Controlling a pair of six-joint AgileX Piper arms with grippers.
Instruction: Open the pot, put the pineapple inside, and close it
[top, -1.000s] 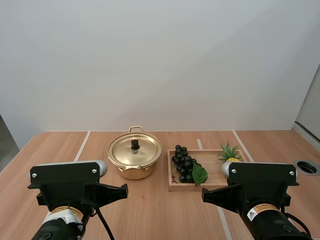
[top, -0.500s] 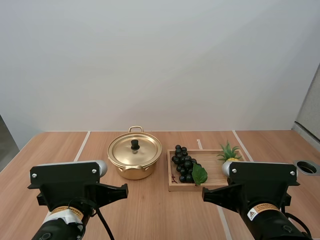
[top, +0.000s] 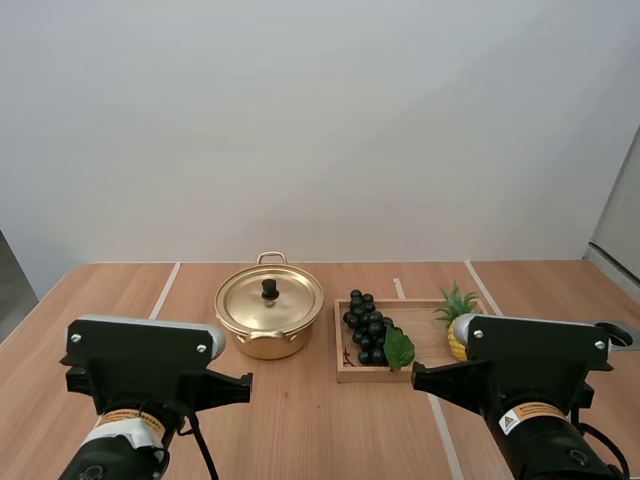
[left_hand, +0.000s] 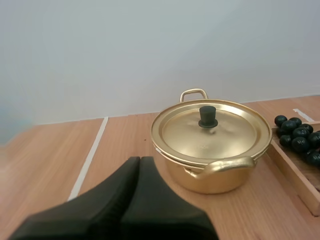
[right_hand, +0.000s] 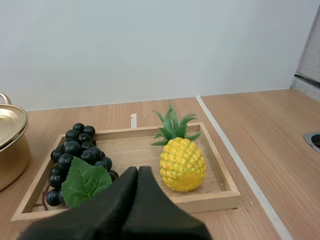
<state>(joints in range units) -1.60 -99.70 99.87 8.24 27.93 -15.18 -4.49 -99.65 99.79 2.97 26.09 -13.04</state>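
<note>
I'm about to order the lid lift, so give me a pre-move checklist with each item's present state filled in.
1. Is the lid seated on the pot, with its knob free? ok.
2. Is the left gripper open for the knob? not ok, fingers shut together.
3. Is the right gripper open for the pineapple? not ok, shut on nothing.
4. Is the pineapple in the wooden tray, apart from the grapes? ok.
5. Is there room on the table beside the pot for the lid? ok.
</note>
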